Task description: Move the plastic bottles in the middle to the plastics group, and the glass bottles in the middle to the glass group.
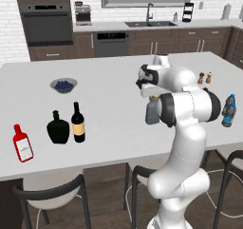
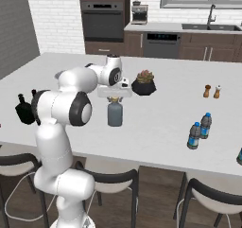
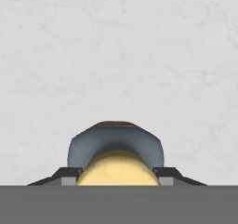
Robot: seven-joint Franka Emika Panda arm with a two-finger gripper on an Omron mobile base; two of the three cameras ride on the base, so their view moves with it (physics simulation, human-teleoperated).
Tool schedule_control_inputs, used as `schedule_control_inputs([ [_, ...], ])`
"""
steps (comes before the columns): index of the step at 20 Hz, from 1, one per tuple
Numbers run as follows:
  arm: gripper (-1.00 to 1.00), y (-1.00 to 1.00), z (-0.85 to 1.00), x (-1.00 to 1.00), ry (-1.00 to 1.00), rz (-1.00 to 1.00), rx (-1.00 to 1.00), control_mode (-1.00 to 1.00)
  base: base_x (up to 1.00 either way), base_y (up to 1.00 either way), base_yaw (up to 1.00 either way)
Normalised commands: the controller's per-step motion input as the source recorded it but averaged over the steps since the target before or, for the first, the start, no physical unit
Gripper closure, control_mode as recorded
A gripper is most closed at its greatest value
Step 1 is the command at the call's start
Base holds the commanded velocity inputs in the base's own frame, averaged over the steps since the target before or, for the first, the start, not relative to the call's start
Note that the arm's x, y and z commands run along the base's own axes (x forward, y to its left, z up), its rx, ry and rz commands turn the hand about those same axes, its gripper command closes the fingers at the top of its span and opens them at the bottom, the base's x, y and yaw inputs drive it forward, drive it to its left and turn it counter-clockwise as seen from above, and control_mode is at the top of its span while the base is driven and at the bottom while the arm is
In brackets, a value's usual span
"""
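Observation:
My gripper (image 1: pixel 154 98) (image 2: pixel 114 98) (image 3: pixel 117 174) is shut on the gold cap (image 3: pixel 117 168) of the shorter grey bottle (image 1: pixel 152 114) (image 2: pixel 115 115) (image 3: pixel 116 141). The bottle stands upright in the middle of the island counter. At the left the tall dark wine bottle (image 1: pixel 78 123) stands right beside the squat black flask (image 1: pixel 58 128) (image 2: pixel 23 111). The flat red bottle (image 1: pixel 22 144) stands further left, near the front edge. Two small blue-capped water bottles (image 1: pixel 229 110) (image 2: pixel 194 135) stand close together at the right.
A bowl of blueberries (image 1: pixel 63 85) sits at the back left. A potted plant (image 2: pixel 144 83) stands just behind the gripper. Salt and pepper shakers (image 1: pixel 204 77) (image 2: pixel 211 91) are at the back right. Stools line the counter's near edge (image 1: pixel 71 166).

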Motion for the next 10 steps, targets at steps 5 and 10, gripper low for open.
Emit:
schedule_control_inputs([
  [5, 1.00, 1.00, 0.02, -0.30, 0.00, 0.15, 0.00, -1.00, 0.00, 0.00, 0.00],
  [10, 1.00, 1.00, 0.11, -0.34, 0.00, 0.21, 0.00, -1.00, 0.00, 0.00, 0.00],
])
